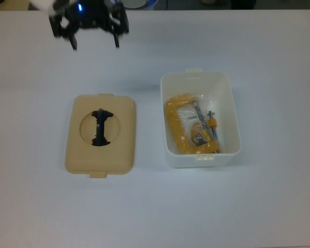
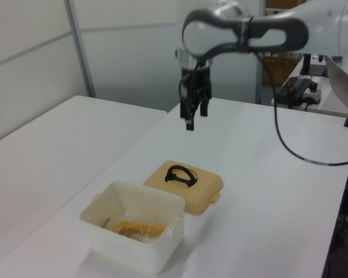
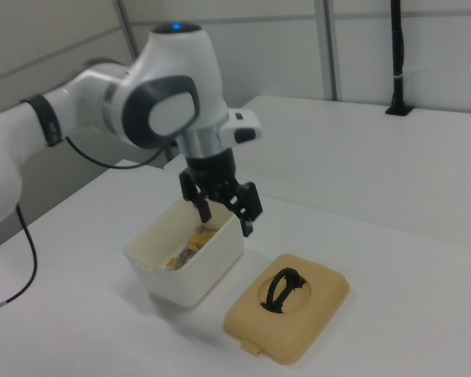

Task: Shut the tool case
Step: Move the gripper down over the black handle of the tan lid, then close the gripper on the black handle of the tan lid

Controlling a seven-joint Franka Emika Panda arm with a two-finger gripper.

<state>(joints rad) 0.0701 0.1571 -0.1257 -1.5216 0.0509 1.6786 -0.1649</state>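
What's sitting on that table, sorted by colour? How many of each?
White: 1, the open box
Tan: 1, the lid, lying beside the box
Yellow: 1, the clamp bagged inside the box
Total: 3. The gripper hangs above, holding nothing.
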